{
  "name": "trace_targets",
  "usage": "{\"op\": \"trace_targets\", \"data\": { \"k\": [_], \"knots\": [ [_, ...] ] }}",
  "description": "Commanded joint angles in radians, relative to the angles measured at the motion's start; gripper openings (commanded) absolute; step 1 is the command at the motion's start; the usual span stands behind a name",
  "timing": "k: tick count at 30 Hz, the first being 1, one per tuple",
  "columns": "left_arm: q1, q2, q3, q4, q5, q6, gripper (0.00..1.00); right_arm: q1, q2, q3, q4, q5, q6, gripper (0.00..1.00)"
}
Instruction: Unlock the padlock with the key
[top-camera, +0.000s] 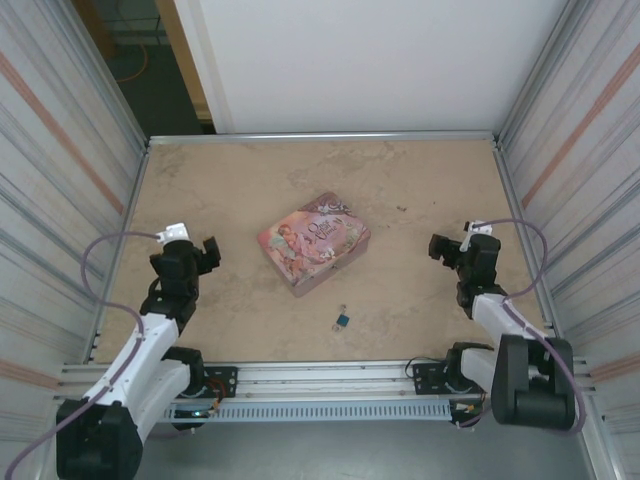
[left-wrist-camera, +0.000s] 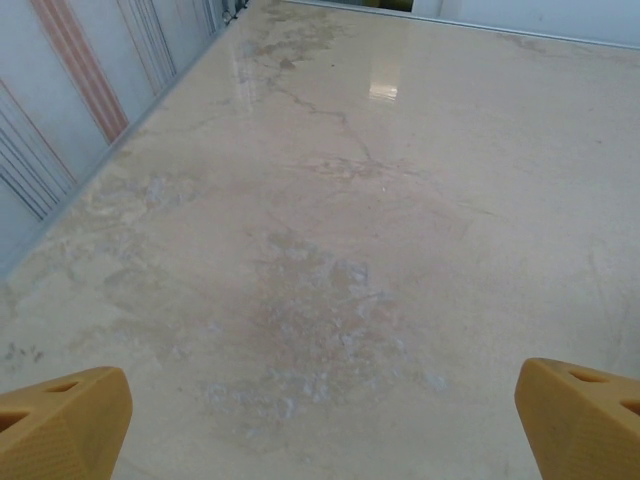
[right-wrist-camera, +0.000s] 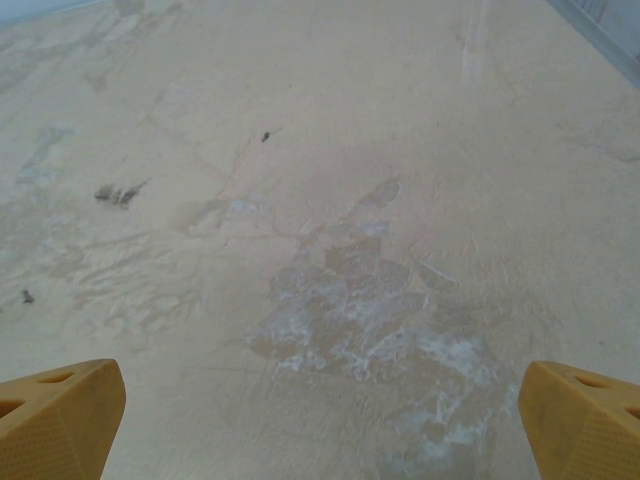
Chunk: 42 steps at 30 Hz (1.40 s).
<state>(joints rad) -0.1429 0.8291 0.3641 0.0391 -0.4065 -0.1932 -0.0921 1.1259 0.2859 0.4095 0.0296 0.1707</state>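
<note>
Padlock (top-camera: 342, 320) lies near-centre, just nearer than the pink tin (top-camera: 314, 243), pale metal end pointing far; left gripper (top-camera: 206, 250) and right gripper (top-camera: 440, 246) both spread wide, empty, right one seemingly nearer.

The left arm (top-camera: 140, 352) and right arm (top-camera: 497, 312) had white links and black joints. A lilac cable (top-camera: 88, 262) looped behind the black left pincer (top-camera: 207, 250), another cable (top-camera: 543, 255) behind the right pincer (top-camera: 438, 247). Their fingers (left-wrist-camera: 62, 420) were orange-yellow wedges with finely dotted faces.
</note>
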Motion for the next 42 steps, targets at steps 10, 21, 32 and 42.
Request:
{"op": "trace_targets", "data": {
  "k": [10, 21, 32, 42],
  "knots": [
    [0.026, 0.162, -0.08, 0.326, 0.043, 0.163, 0.99, -0.008, 0.345, -0.009, 0.575, -0.095, -0.04, 0.99],
    [0.076, 0.246, -0.108, 0.525, 0.195, 0.201, 0.99, 0.032, 0.415, 0.124, 0.384, -0.066, -0.08, 0.99],
    [0.123, 0.393, -0.129, 0.794, 0.371, 0.228, 0.99, 0.036, 0.416, 0.121, 0.391, -0.06, -0.082, 0.99],
    [0.146, 0.639, -0.14, 1.066, 0.455, 0.233, 0.99, 0.038, 0.415, 0.121, 0.391, -0.056, -0.083, 0.99]
  ]
}}
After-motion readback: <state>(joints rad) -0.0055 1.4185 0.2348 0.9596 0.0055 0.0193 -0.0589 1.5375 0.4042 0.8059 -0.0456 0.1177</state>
